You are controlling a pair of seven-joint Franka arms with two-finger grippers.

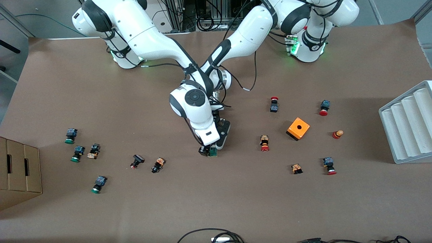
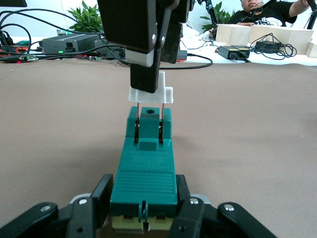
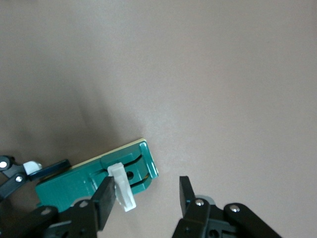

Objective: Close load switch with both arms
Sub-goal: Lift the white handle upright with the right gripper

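The dark-green load switch (image 1: 213, 151) lies on the brown table near its middle, under both hands. My left gripper (image 2: 143, 203) is shut on the switch's body (image 2: 143, 173), one finger on each long side. The white tab (image 2: 151, 94) stands raised above the switch's other end. My right gripper (image 3: 144, 198) hangs over that end with its fingers apart. One finger (image 3: 101, 201) rests against the tab (image 3: 124, 191), the other is over bare table beside the switch (image 3: 74, 181). In the front view the right hand (image 1: 206, 148) covers most of the switch.
Small red- and green-capped push buttons lie scattered toward both ends of the table. An orange square box (image 1: 298, 128) sits toward the left arm's end, a white ribbed rack (image 1: 408, 125) at that edge. A cardboard box (image 1: 20, 168) stands at the right arm's end.
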